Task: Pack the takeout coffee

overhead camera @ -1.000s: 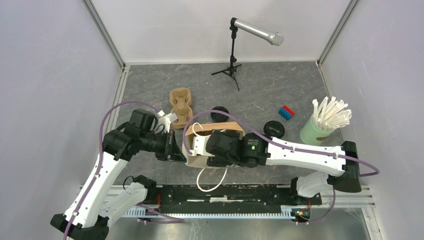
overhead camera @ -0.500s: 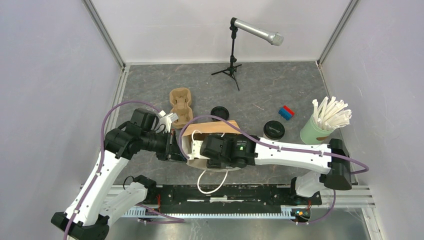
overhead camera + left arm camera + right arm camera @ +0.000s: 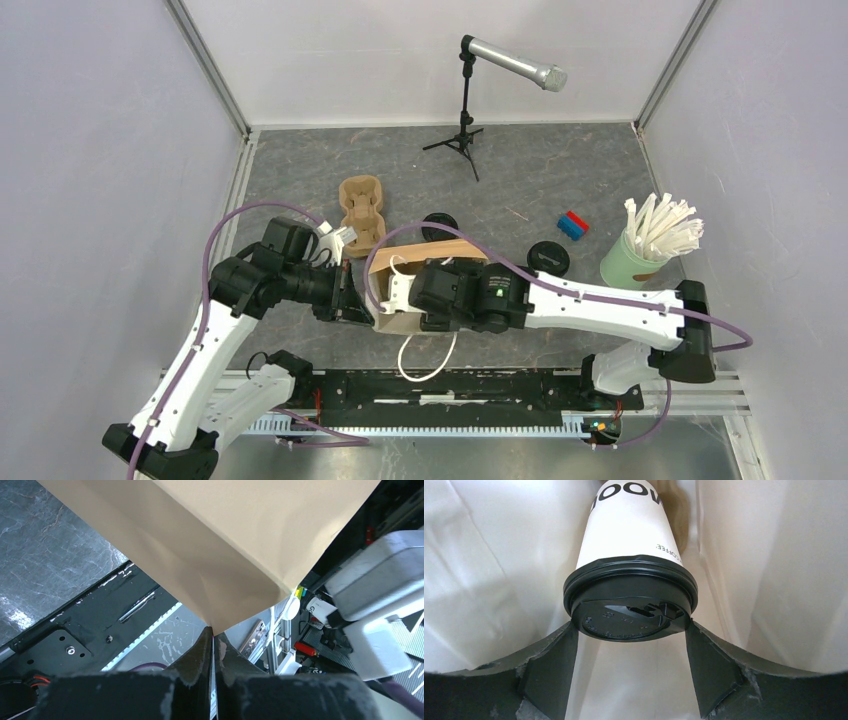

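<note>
Above the long black mounting rail (image 3: 450, 392), the left arm (image 3: 205, 350) and right arm (image 3: 600, 305) share glossy white link shells and bulky black joint housings. A purple cable (image 3: 228, 220) loops along each. A small green light (image 3: 492, 296) glows on the right arm's black wrist block. The left pincer (image 3: 213, 637) and right pincer (image 3: 630, 626) have matte black, rough-edged fingers.

left arm (image 3: 215, 335) elbow bent, wrist level | left gripper (image 3: 213, 639) pinched on paper bag (image 3: 225, 545) edge | right arm (image 3: 600, 305) stretched flat | right gripper (image 3: 630, 630) clasping coffee cup (image 3: 626, 535) lid between fingertips
</note>
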`<state>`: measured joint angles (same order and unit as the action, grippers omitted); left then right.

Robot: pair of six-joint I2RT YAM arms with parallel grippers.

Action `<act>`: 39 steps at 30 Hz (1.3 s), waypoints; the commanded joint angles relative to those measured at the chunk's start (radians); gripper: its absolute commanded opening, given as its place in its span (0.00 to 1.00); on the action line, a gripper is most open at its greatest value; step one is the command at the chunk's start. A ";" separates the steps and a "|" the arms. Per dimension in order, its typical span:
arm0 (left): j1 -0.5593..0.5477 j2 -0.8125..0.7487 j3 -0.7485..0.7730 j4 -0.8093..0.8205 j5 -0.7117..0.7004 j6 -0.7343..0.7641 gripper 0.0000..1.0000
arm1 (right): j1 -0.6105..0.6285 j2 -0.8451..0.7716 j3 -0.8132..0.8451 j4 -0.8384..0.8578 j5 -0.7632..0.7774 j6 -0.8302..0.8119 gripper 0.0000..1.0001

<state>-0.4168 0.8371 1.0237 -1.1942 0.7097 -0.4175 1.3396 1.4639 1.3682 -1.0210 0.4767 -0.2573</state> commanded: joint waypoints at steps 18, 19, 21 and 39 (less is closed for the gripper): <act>-0.003 -0.013 -0.011 0.028 0.052 -0.012 0.08 | -0.009 0.094 -0.031 -0.024 0.124 0.013 0.61; -0.003 -0.013 -0.011 0.028 0.053 -0.010 0.08 | -0.010 0.095 -0.041 -0.022 0.140 0.021 0.61; -0.002 -0.013 -0.013 0.028 0.054 -0.010 0.08 | -0.011 0.092 -0.057 -0.015 0.161 0.033 0.61; -0.002 -0.005 0.012 0.052 -0.016 -0.032 0.26 | -0.014 -0.006 -0.027 0.037 0.109 0.043 0.60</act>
<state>-0.4168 0.8352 1.0073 -1.1915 0.7307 -0.4191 1.3266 1.5059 1.3029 -1.0256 0.6106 -0.2142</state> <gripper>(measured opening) 0.216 0.788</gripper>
